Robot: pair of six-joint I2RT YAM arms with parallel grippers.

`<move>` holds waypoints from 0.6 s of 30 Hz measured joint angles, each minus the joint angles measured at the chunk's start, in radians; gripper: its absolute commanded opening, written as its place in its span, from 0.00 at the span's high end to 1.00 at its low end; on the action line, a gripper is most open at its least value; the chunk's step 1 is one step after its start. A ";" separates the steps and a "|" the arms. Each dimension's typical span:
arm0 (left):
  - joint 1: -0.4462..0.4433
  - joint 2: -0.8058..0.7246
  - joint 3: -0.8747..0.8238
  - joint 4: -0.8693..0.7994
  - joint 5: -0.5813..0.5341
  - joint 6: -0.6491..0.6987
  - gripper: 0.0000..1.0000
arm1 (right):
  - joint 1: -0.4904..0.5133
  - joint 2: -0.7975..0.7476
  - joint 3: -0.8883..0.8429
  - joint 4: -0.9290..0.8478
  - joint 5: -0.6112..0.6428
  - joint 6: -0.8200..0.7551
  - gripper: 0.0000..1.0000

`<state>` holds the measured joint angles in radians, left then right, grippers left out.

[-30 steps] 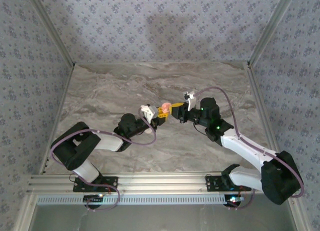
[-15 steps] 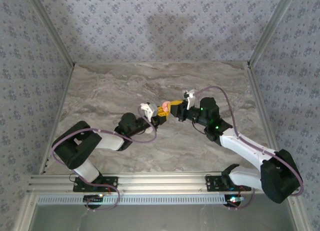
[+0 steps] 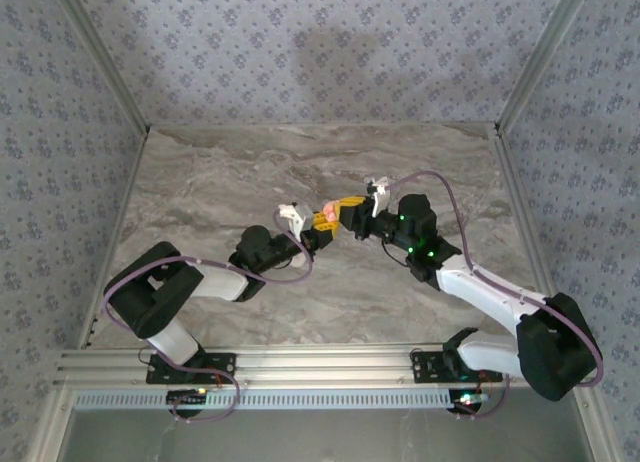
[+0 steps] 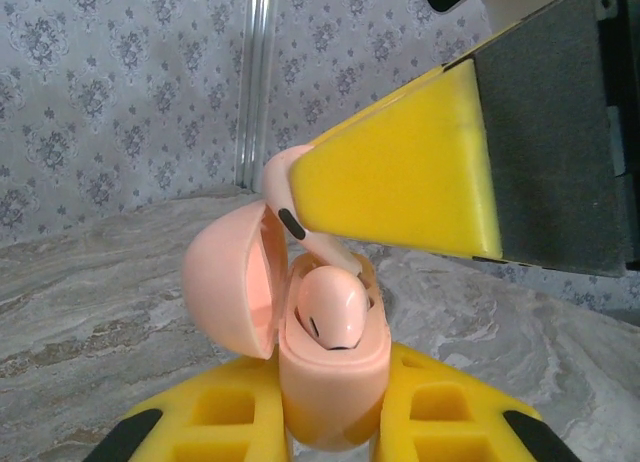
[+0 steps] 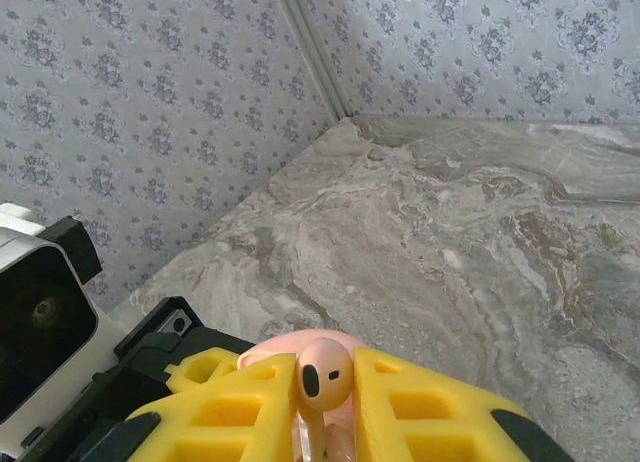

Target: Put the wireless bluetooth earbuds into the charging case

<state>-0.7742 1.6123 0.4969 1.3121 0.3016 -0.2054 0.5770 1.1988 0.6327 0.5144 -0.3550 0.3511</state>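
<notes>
My left gripper (image 4: 333, 427) is shut on the pink charging case (image 4: 333, 382), holding it upright above the table. Its lid (image 4: 232, 280) is swung open to the left. One pinkish earbud (image 4: 330, 307) sits in the case. A second earbud (image 5: 323, 374) is pinched in my right gripper (image 5: 323, 407), head up. Its stem (image 4: 315, 237) slants down into the case's mouth beside the seated one. From above, the case (image 3: 326, 216) hangs mid-table between the left gripper (image 3: 316, 232) and the right gripper (image 3: 350, 218), which meet tip to tip.
Bare marble table (image 3: 200, 182) spreads around both arms, with patterned walls on three sides. The right gripper's yellow finger (image 4: 400, 172) looms just above the case. The left arm's wrist camera (image 5: 40, 312) sits close on the left in the right wrist view.
The right gripper has drifted slightly toward the far wall, staying tip to tip with the left one. The grips on the case and on the earbud have not changed.
</notes>
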 measured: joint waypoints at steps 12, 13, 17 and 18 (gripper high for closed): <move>-0.001 0.000 0.005 0.019 0.000 -0.028 0.83 | 0.002 -0.023 -0.014 0.009 -0.004 0.000 0.80; -0.002 0.000 0.005 0.019 0.001 -0.028 0.83 | 0.002 -0.028 -0.016 0.006 -0.005 0.000 0.80; -0.006 0.000 0.006 0.023 0.005 -0.028 0.83 | 0.002 -0.046 -0.021 -0.006 -0.009 -0.004 0.80; -0.006 0.000 0.006 0.023 0.005 -0.028 0.83 | 0.002 -0.049 -0.022 -0.011 -0.010 -0.004 0.80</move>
<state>-0.7803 1.6123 0.5026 1.3354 0.3065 -0.2337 0.5785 1.1496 0.6109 0.5037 -0.3645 0.3470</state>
